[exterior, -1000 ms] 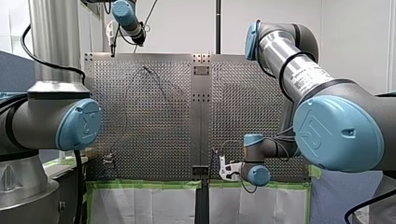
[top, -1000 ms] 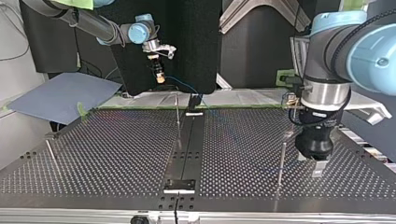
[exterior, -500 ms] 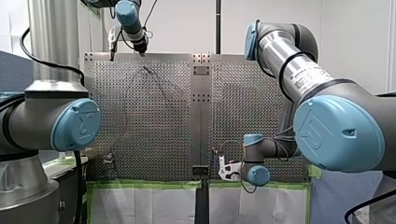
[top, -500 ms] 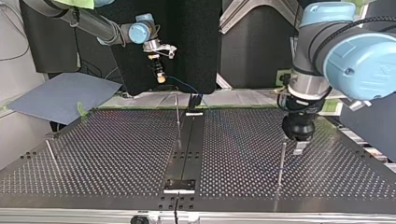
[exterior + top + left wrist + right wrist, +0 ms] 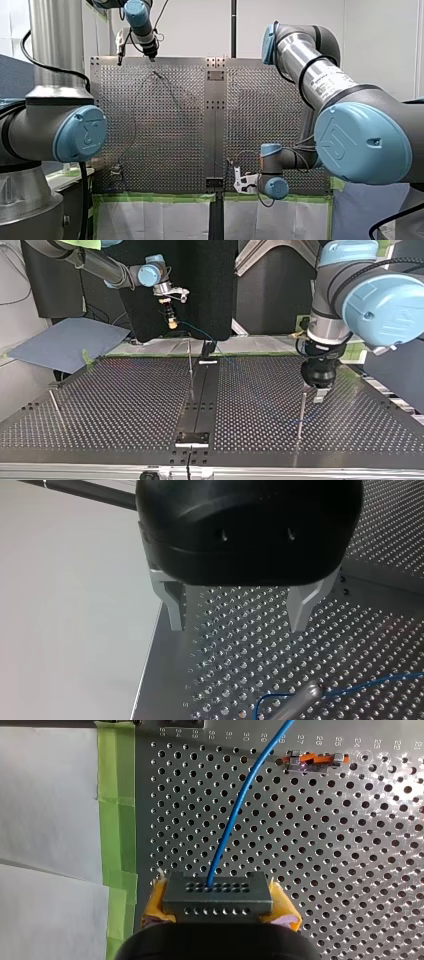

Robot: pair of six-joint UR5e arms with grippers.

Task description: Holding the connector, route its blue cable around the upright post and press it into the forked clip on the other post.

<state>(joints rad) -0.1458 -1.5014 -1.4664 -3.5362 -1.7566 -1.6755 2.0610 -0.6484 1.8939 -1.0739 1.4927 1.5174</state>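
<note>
Connector [image 5: 218,896] clamped by right gripper [image 5: 220,908], blue cable [image 5: 245,795] ahead, left gripper [image 5: 237,624] spread, empty.

White wall, taped table
A white wall [image 5: 200,30] stands beyond the perforated table [image 5: 250,110]; green tape [image 5: 155,197] borders white paper [image 5: 150,220] at its edge.

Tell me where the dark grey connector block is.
The dark grey connector block sits in my right gripper's yellow-padded jaws, at the top view's upper left, over the perforated table's green-taped edge.
</note>
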